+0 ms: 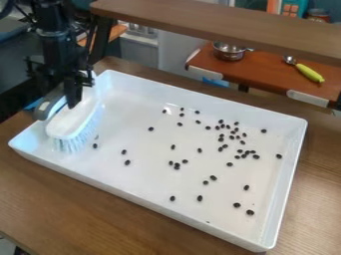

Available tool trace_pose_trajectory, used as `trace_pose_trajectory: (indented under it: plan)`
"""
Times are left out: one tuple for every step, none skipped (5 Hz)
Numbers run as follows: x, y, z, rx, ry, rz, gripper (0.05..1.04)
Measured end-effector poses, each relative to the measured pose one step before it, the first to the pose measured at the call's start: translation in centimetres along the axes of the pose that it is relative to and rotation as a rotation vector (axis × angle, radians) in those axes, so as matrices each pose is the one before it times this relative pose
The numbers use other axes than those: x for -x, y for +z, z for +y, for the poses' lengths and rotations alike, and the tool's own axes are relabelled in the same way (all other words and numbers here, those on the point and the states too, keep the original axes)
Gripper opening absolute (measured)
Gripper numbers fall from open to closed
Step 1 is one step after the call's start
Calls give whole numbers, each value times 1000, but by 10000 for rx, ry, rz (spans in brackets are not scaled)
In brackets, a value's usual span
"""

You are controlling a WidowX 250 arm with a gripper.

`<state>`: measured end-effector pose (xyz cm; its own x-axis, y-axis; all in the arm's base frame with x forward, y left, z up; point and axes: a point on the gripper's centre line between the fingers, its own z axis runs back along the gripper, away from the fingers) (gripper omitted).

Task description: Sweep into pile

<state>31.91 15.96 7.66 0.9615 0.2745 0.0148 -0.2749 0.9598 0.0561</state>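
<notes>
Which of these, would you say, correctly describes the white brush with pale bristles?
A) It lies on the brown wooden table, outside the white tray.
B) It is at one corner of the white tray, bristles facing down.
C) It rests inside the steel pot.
B: the white brush shows within one corner of the white rectangular tray, its bristles pointing downward.

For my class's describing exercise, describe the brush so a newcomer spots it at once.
Find the big white tray on the wooden table. At its left end, just below the gripper, is a white-bristled brush with a grey handle. Its neighbours in the tray are small dark pieces.
</notes>
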Motion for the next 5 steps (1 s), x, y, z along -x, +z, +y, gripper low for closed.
trace_pose_trajectory:
  plan:
    - [275, -92, -741, 4, 50, 97, 500]
    - [435, -171, -972, 51, 6, 197, 500]
    - [717, 49, -1983, 90, -244, 184, 500]
    - [868, 19, -1842, 90, -284, 161, 500]
    - [715, 25, -1625, 79, -144, 77, 500]
